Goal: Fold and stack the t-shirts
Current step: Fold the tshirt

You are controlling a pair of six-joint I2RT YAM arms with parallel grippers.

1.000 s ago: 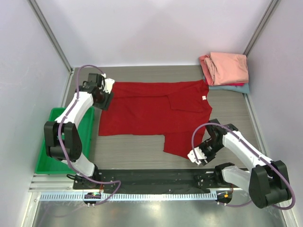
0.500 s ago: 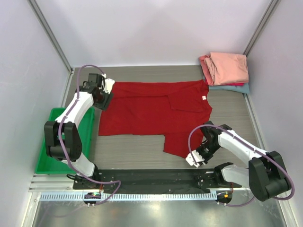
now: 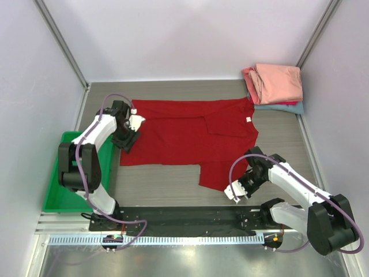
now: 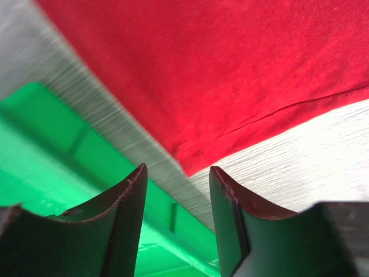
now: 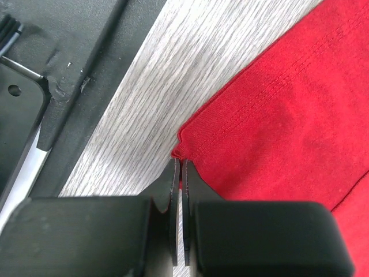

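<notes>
With the right gripper (image 5: 177,164): pinches the nearest stitched corner of the deep red t-shirt (image 3: 184,135), jaws pressed together with the tip of the cloth between them. Lies spread mostly flat across the middle of the table (image 3: 161,184), one flap folded over beside the white neck label (image 3: 249,120). Looks soft, light and limp; probably sags and drapes once lifted, and bunches if taken mid-panel. Best taken at the hemmed corners, where the doubled seam gives the fingers something to bite. With the left gripper (image 4: 176,173): hovers spread at the shirt's left edge, a hem corner in line with the gap, holding nothing. Just beside the collar end, in the far right corner: stack of folded t-shirts (image 3: 277,83), salmon-pink over teal. Off the table's left side: green tray (image 3: 55,196)
</notes>
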